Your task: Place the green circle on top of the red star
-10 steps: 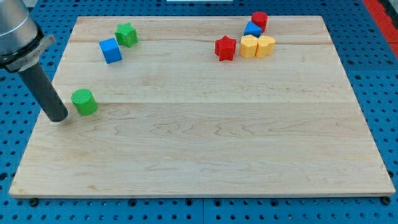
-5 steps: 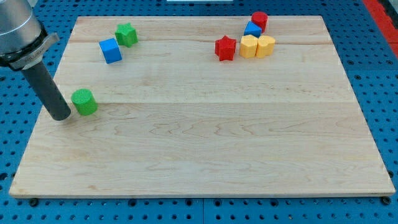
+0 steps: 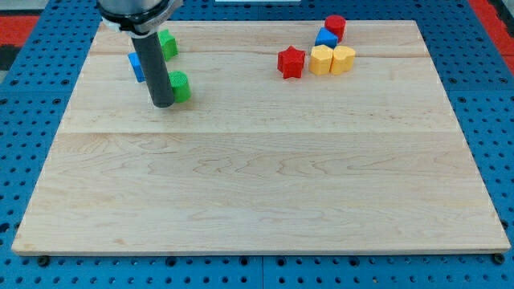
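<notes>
The green circle [image 3: 180, 86] lies on the wooden board's upper left part. My tip [image 3: 164, 103] rests on the board touching the circle's left side; the dark rod rises from it toward the view's top. The red star [image 3: 291, 62] lies well to the right near the top edge, with open board between it and the circle.
A blue cube [image 3: 136, 66] and a green star [image 3: 167, 43] sit just behind the rod, partly hidden by it. Right of the red star are two yellow blocks [image 3: 321, 59] [image 3: 343, 59], a blue block [image 3: 326, 37] and a red cylinder [image 3: 335, 26].
My tip and the green circle have moved together up and to the right, from the board's left edge to just below the blue cube. The other blocks have not moved.
</notes>
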